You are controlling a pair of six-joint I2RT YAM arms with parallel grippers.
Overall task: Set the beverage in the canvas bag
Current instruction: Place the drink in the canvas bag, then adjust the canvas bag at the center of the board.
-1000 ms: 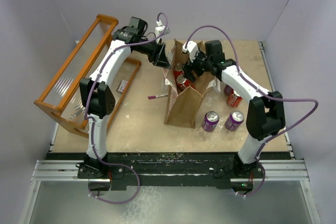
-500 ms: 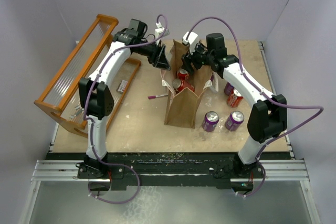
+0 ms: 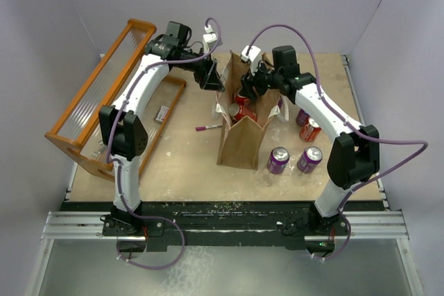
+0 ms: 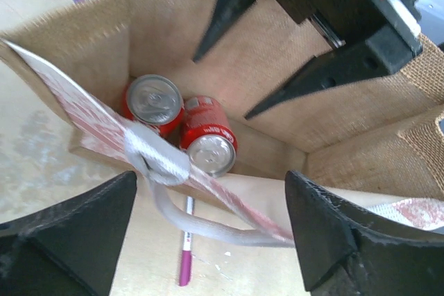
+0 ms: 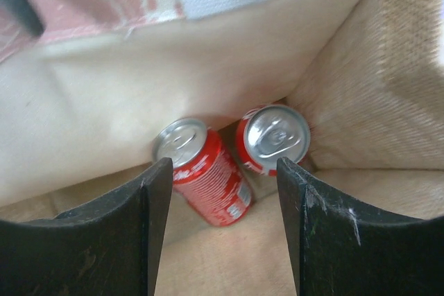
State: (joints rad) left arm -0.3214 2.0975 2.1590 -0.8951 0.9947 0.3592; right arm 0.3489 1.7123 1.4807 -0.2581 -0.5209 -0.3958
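Both sets of jaws gape over the open canvas bag (image 3: 241,145), and neither holds anything.
We see the right jaws spread wide above the bag's mouth, with an upright red can (image 5: 276,136) and a toppled red can (image 5: 208,175) below, between them. The left jaws, even wider, straddle the bag's white handle (image 4: 163,171).

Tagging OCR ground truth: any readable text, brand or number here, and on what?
"Coca-Cola", on the red can right of the bag.
Side print on the red cans in the bag: blurred.
Labels on the purple cans: too small.
Print on the card left of the bag: too small.
Bag's red pattern: no letters seen.
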